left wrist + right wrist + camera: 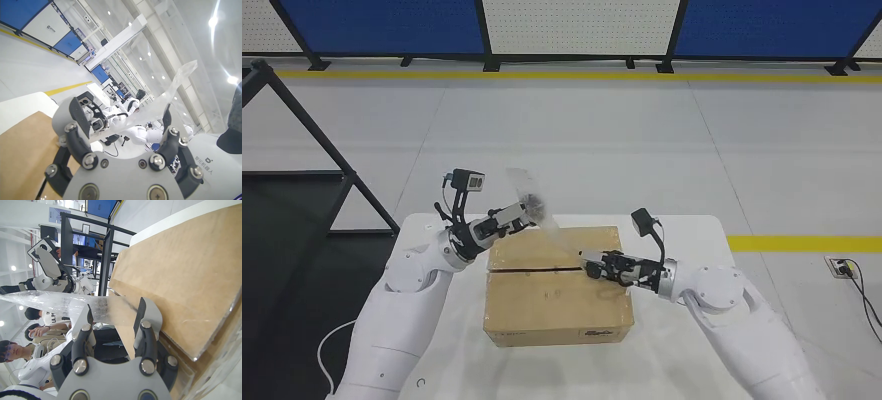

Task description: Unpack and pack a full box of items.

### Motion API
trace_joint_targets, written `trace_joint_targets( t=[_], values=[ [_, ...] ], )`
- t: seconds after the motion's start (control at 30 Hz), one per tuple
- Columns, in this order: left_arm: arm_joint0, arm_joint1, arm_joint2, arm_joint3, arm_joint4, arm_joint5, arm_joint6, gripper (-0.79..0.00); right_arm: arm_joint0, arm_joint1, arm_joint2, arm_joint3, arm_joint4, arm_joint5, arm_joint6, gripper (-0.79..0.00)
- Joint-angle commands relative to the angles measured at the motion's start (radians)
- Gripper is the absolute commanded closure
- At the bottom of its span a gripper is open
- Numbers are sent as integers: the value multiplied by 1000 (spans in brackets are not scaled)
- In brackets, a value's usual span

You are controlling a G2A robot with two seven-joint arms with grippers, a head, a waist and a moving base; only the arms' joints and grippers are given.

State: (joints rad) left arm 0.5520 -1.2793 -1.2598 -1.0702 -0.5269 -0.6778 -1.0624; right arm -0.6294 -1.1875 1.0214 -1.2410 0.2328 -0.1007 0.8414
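Box [557, 295]: shut on your table [682, 235], seam up.
Tape [175, 83]: lifted off the seam, running to your left gripper [122, 115].
Left gripper: fingers spread, tape clinging across them, held high to strip it.
Right gripper [114, 311]: fingers apart, straddling the tape at the seam.

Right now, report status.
Left gripper: jaws open, clear tape strung across. Right gripper: jaws open at box seam, tape runs there. Box closed.

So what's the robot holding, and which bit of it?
The clear crinkled tape strip lies across the left gripper's open fingers, apparently stuck partway along, not pinched. One end reaches the open right gripper.
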Motion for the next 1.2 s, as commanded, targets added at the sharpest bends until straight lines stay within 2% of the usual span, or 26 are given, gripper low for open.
trace_joint_targets(
  t=[0.0,0.3,0.87,1.17],
  values=[
    [1,1,2,-1,-1,-1,1,-785,-1,-1,1,3,-1,5,-1,-502],
    [7,5,5,0,0,-4,6,-785,4,-5,-5,21,-11,30,10,-536],
    [30,20,-21,-22,-7,-15,17,-785,9,-13,-8,31,-23,43,11,-520],
    [64,36,-51,-45,24,1,32,-785,-2,-14,3,9,-22,5,5,-502]
  ],
)
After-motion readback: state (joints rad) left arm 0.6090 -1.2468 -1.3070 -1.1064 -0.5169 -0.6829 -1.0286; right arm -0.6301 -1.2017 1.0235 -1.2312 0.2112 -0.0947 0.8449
